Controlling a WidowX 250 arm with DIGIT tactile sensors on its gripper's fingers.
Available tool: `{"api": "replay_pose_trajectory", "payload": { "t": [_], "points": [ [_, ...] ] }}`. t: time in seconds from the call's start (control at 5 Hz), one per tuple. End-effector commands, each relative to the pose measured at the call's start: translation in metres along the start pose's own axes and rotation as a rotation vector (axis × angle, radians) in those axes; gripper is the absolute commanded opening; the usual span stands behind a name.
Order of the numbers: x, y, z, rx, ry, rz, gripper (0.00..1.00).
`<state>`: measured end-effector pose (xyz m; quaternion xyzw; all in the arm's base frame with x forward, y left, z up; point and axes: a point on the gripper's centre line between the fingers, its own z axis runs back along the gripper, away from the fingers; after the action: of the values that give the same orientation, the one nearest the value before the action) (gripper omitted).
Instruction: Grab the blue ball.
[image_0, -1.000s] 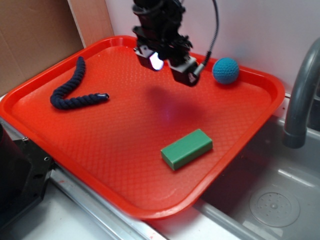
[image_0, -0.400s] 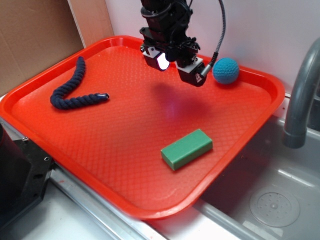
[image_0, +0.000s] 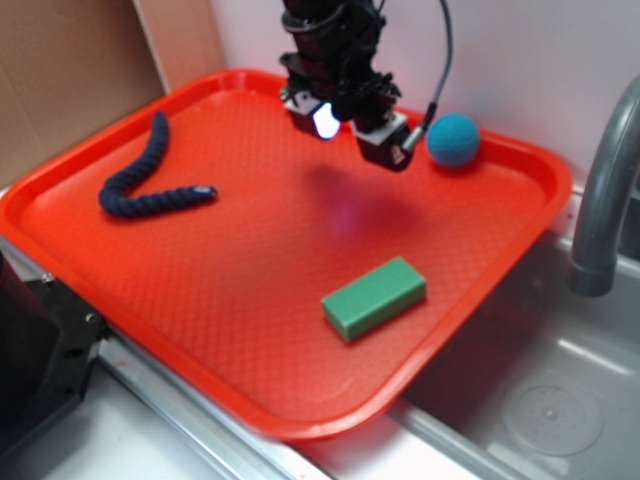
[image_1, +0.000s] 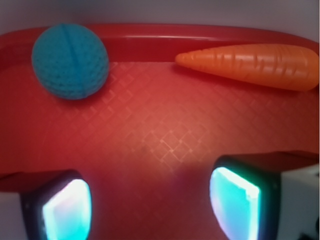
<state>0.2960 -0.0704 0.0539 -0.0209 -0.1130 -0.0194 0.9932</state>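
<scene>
The blue ball (image_0: 453, 139) is a small teal knitted sphere resting near the back right rim of the red tray (image_0: 250, 300). In the wrist view the blue ball (image_1: 70, 61) sits at the upper left, by the tray's far wall. My gripper (image_0: 350, 125) hovers above the tray just left of the ball, apart from it. The gripper (image_1: 150, 200) stands open, its two lit pads wide apart with only bare tray between them.
An orange toy carrot (image_1: 250, 64) lies along the tray's far rim, hidden behind the arm in the exterior view. A dark navy rope (image_0: 150, 180) lies at the left, a green block (image_0: 374, 297) at the front right. A grey faucet (image_0: 600, 200) and sink (image_0: 540, 400) stand to the right.
The gripper has moved right and toward the back of the tray, closer to the blue ball. Its jaws stay open. Nothing else on the tray has shifted.
</scene>
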Motion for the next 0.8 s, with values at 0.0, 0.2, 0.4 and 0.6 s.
{"api": "replay_pose_trajectory", "payload": {
  "t": [0.0, 0.2, 0.4, 0.6],
  "points": [
    [0.04, -0.031, -0.013, -0.036, -0.138, -0.061, 1.0],
    [0.048, -0.036, -0.02, -0.048, -0.15, -0.075, 1.0],
    [0.055, -0.039, -0.025, -0.036, -0.161, -0.076, 1.0],
    [0.065, -0.04, -0.029, -0.03, -0.155, -0.072, 1.0]
  ]
}}
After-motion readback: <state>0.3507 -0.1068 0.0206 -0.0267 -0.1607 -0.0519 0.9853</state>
